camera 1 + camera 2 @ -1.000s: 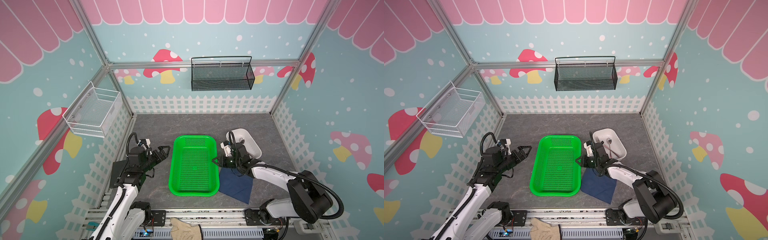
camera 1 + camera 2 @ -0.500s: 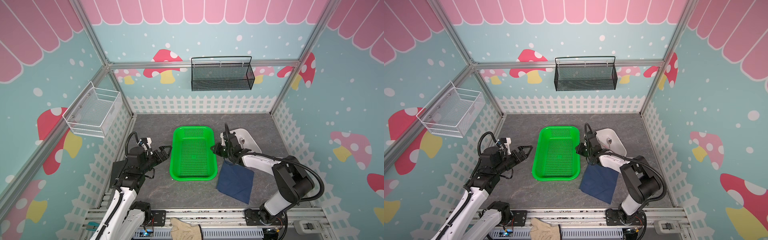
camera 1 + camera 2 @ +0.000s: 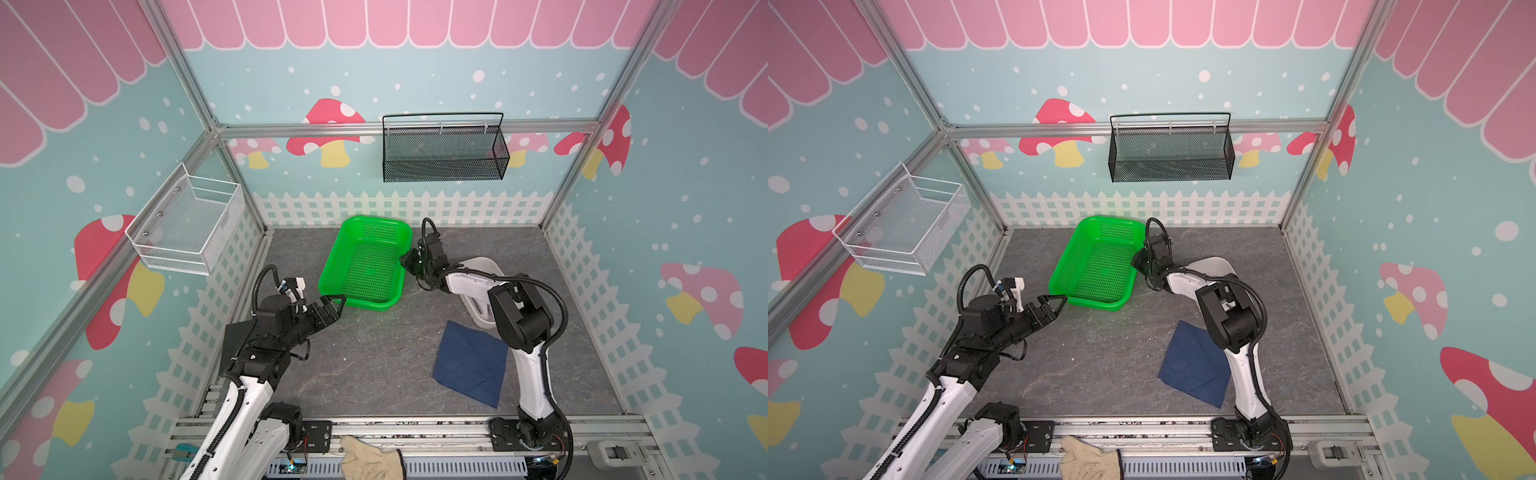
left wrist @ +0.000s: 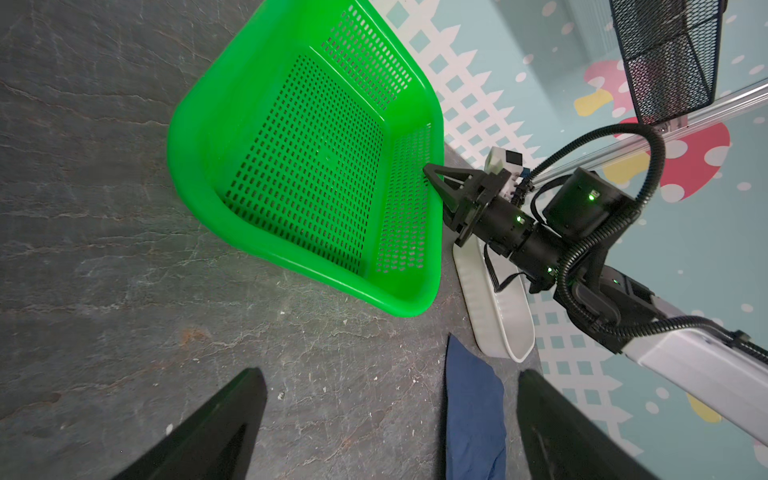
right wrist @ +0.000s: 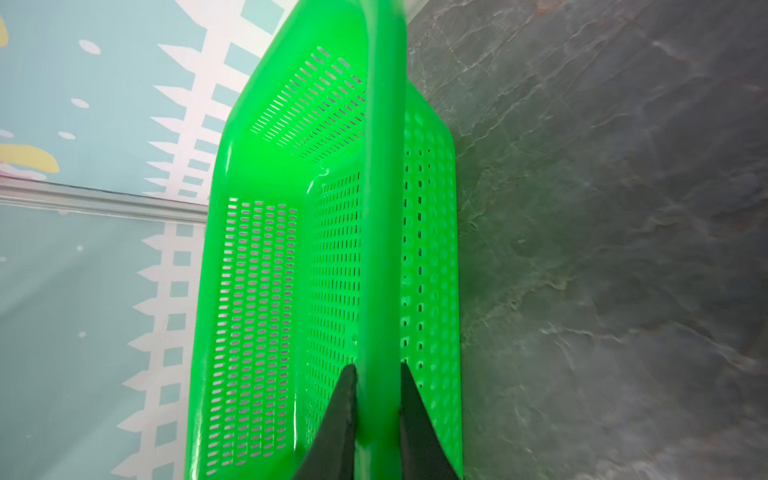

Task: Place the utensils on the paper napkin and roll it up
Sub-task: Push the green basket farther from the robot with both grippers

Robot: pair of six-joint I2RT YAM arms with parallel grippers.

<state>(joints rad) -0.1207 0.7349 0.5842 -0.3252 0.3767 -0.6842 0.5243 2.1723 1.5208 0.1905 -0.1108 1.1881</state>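
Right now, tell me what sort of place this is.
Probably a robot training cell dressed as a toy room: mushroom-print walls on an aluminium frame, left arm and right arm on a front rail, a green basket and paper napkin as props.

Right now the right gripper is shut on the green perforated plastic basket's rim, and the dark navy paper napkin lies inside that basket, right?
One thing is wrong: the dark navy paper napkin lies on the grey tabletop, apart from the green perforated plastic basket, as both top views show. The right gripper is indeed shut on its rim.
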